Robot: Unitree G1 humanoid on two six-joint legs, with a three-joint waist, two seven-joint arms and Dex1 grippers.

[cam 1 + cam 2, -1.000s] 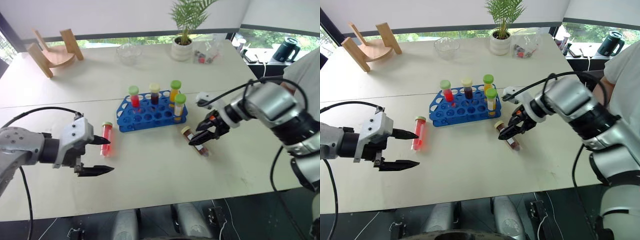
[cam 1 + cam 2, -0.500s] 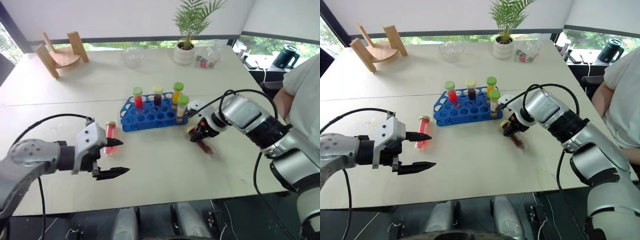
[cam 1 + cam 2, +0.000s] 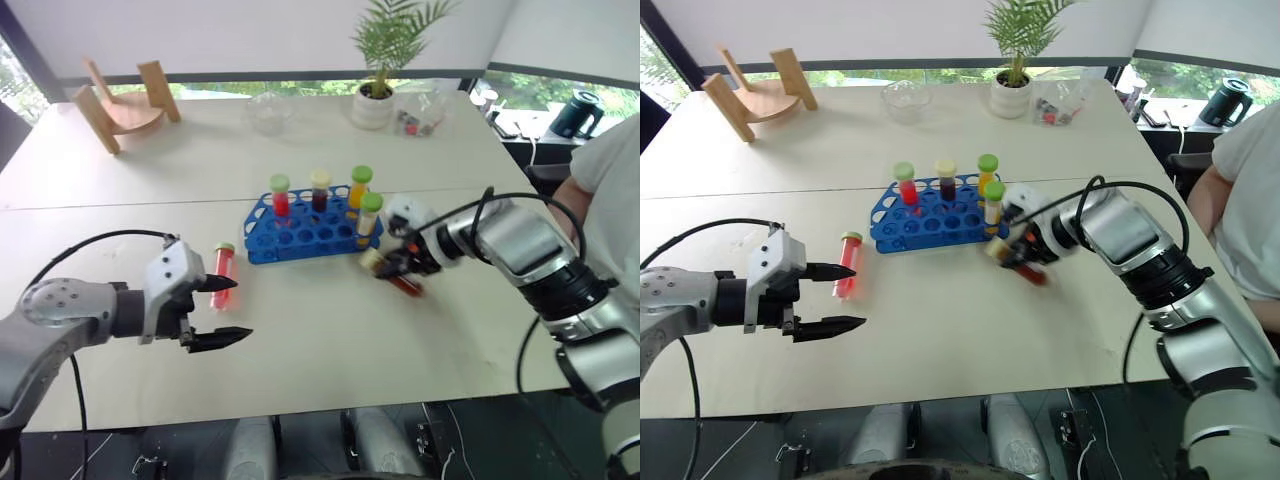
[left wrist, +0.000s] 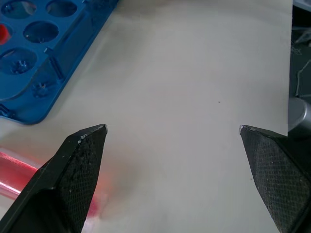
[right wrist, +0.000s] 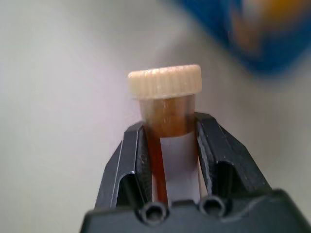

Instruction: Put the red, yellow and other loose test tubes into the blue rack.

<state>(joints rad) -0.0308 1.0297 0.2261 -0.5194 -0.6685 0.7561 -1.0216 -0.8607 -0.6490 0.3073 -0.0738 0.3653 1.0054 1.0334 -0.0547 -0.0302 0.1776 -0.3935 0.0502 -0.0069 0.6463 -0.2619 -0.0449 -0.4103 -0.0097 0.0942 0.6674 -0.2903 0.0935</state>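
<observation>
My left tool (image 3: 218,312) hangs low over the surface (image 3: 330,330) on my left, its two black fingers (image 4: 73,165) spread wide with nothing between them, pointing across toward my right. My right arm reaches in from the right, wrist bent, and my right tool (image 3: 1023,258) is clamped on the brown tube (image 5: 167,121), fingers pressed against both its sides, the cream cap sticking out past the tips.
</observation>
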